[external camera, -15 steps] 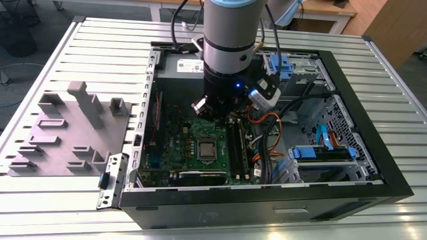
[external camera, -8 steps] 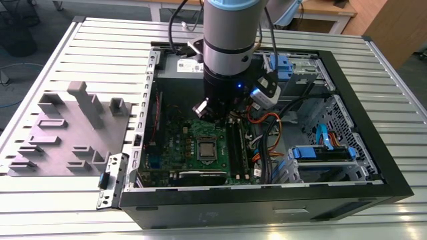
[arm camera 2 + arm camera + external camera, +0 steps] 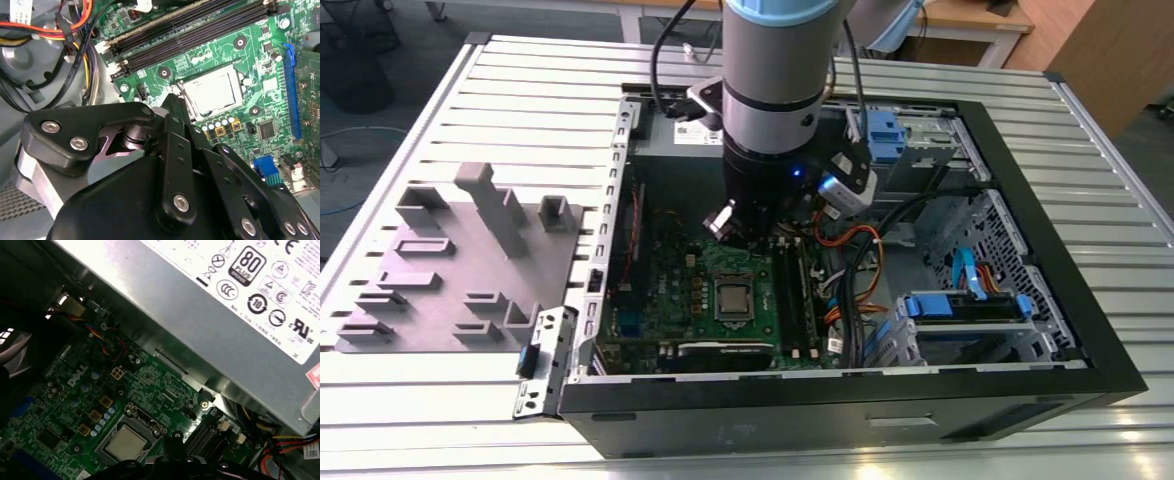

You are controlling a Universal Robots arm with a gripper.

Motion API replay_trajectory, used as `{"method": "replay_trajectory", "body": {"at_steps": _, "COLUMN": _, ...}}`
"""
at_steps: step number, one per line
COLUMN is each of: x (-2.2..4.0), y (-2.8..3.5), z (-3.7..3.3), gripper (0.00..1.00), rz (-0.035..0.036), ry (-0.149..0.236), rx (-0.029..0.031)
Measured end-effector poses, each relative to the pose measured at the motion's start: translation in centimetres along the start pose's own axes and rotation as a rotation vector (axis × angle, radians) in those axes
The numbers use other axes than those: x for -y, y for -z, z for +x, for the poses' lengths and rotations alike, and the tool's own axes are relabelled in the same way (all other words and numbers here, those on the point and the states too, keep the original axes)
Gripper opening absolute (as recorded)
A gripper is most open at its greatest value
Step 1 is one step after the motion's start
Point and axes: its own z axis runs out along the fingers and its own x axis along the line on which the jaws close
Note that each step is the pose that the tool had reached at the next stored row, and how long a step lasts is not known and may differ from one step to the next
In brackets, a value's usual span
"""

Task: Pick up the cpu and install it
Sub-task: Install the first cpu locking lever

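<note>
- The arm (image 3: 774, 80) stands almost vertical in the exterior view, wrist pointing straight down.
- The gripper (image 3: 172, 107) shows its black linkage in the second wrist view, fingers drawn together at the tip, nothing between them.

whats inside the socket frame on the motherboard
The cpu lies flat inside the socket frame, silvery top up. Whatever is beneath the cpu is covered.

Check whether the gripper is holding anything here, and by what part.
Nothing is held. The small square silvery cpu sits in the socket on the green motherboard, apart from the black gripper.
</note>
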Motion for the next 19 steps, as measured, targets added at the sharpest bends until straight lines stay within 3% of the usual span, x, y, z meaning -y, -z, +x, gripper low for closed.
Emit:
{"method": "replay_trajectory", "body": {"at_steps": 3, "x": -0.13, "y": -0.26, "z": 0.20, "gripper": 0.11, "rz": 0.0032, "ry": 0.005, "rx": -0.0048}}
{"method": "replay_trajectory", "body": {"at_steps": 10, "x": 0.00, "y": -0.86, "z": 0.36, "gripper": 0.11, "rz": -0.0067, "ry": 0.040, "rx": -0.0205}}
{"method": "replay_trajectory", "body": {"at_steps": 19, "x": 0.27, "y": -0.94, "z": 0.34, "gripper": 0.11, "rz": -0.0070, "ry": 0.053, "rx": -0.0204}}
